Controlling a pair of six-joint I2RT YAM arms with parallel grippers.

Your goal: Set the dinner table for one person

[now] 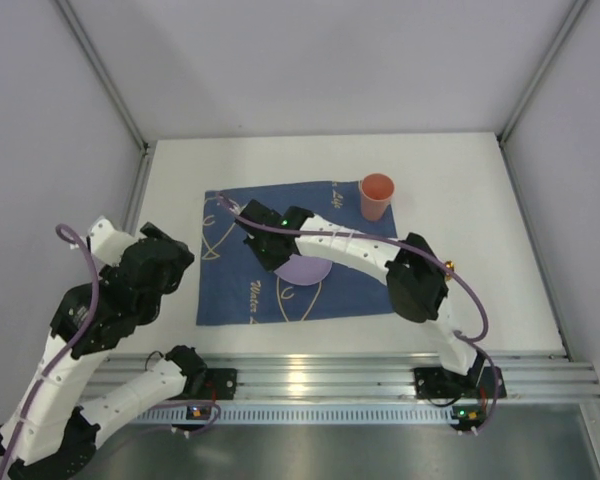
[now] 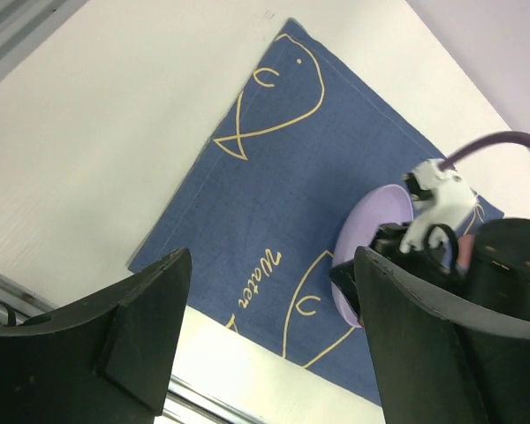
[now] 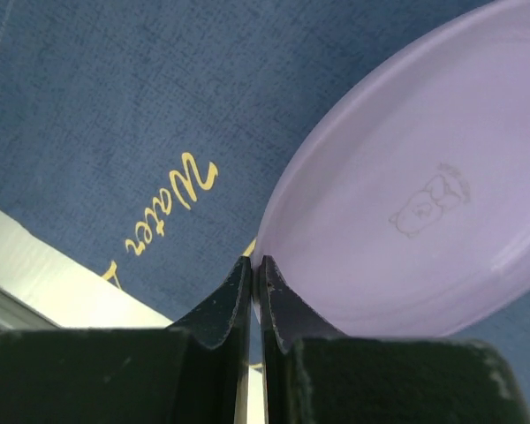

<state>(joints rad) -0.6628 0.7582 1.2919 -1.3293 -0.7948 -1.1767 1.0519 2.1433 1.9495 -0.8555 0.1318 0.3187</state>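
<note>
A lilac plate (image 3: 406, 203) with a small bear print is over the dark blue placemat (image 1: 240, 290) on the white dinner table (image 1: 470, 260). My right gripper (image 3: 254, 262) is shut on the plate's near rim. From above, the right arm reaches left across the mat and covers part of the plate (image 1: 307, 269). I cannot tell whether the plate rests on the mat. An orange cup (image 1: 376, 196) stands upright at the mat's far right corner. My left gripper (image 2: 272, 261) is open and empty, above the bare table just left of the mat, left of the plate (image 2: 371, 234).
A ribbed aluminium rail (image 1: 380, 375) runs along the table's near edge, with both arm bases on it. Grey walls and metal posts enclose the table on three sides. The mat carries pale fish drawings and the word "Water" (image 2: 258, 278).
</note>
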